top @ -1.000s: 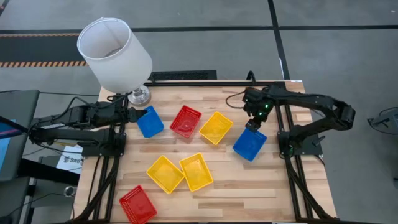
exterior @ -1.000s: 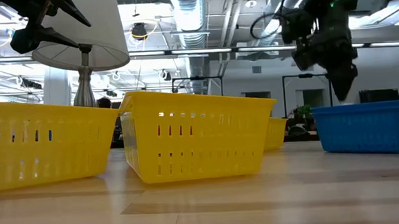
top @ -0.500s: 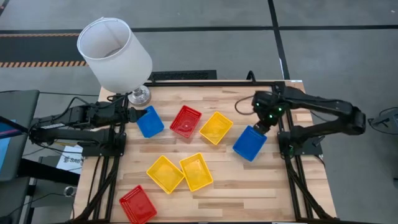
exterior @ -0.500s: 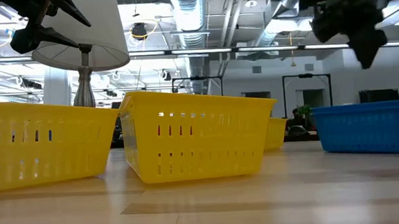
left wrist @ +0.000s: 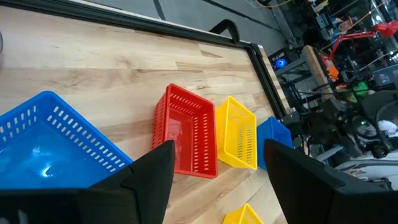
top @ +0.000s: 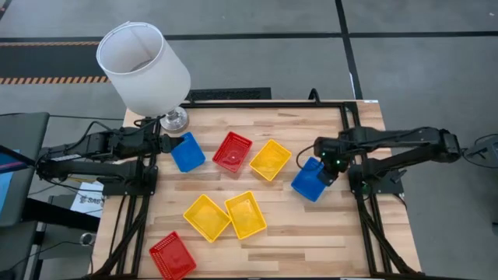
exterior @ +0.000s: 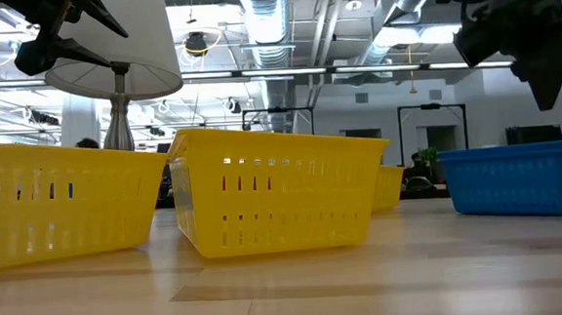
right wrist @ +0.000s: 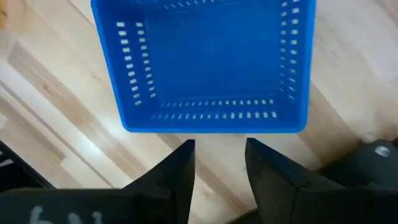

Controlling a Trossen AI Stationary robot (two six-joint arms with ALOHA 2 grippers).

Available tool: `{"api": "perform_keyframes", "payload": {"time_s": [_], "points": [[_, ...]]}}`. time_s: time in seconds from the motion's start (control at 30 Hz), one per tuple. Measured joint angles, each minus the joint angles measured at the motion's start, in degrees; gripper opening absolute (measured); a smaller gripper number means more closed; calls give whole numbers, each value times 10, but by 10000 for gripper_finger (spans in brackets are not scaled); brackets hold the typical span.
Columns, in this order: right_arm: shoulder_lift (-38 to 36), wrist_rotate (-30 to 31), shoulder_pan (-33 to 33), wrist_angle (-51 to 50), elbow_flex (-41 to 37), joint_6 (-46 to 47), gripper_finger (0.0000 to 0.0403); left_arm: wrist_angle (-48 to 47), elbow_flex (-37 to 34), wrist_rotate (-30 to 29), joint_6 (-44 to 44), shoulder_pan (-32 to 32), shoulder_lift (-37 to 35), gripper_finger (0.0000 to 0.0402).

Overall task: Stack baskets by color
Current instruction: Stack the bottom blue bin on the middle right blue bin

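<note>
Seven baskets lie apart on the wooden table: blue (top: 187, 152), red (top: 232, 151) and yellow (top: 270, 159) in a far row, a second blue one (top: 311, 180) at the right, two yellow ones (top: 206, 217) (top: 246, 214) nearer, and a red one (top: 172, 256) at the near left. My right gripper (right wrist: 219, 149) hangs open above the table, just off the right blue basket's (right wrist: 202, 62) rim nearest the table's right edge, touching nothing. My left gripper (left wrist: 217, 168) waits open beside the left blue basket (left wrist: 50, 143).
A lamp with a large white shade (top: 142, 66) stands on its metal foot (top: 175, 119) at the table's far left corner. Black frame rails run along the left (top: 132, 210) and right (top: 366, 218) table edges. Bare wood shows at the near right (top: 311, 241).
My right gripper has risen from the right blue basket's far rim and gone toward the table's near edge, rolling about its own axis. Its arm has swung from the far side toward the near side. The blue basket has stayed where it was.
</note>
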Motion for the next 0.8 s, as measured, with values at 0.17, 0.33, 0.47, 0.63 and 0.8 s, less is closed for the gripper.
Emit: {"api": "perform_keyframes", "payload": {"time_s": [0.17,0.33,0.47,0.63,0.8], "points": [[0,0,-1,25,-42,13,161,0,0,0,0,0,0,233],[0,2,-3,68,-92,17,156,0,0,0,0,0,0,233],[1,8,-17,95,-117,16,152,0,0,-5,0,0,0,233],[1,11,-42,123,-127,5,148,0,0,-14,1,0,0,233],[0,10,-61,121,-73,-7,149,0,0,-19,0,0,0,233]]}}
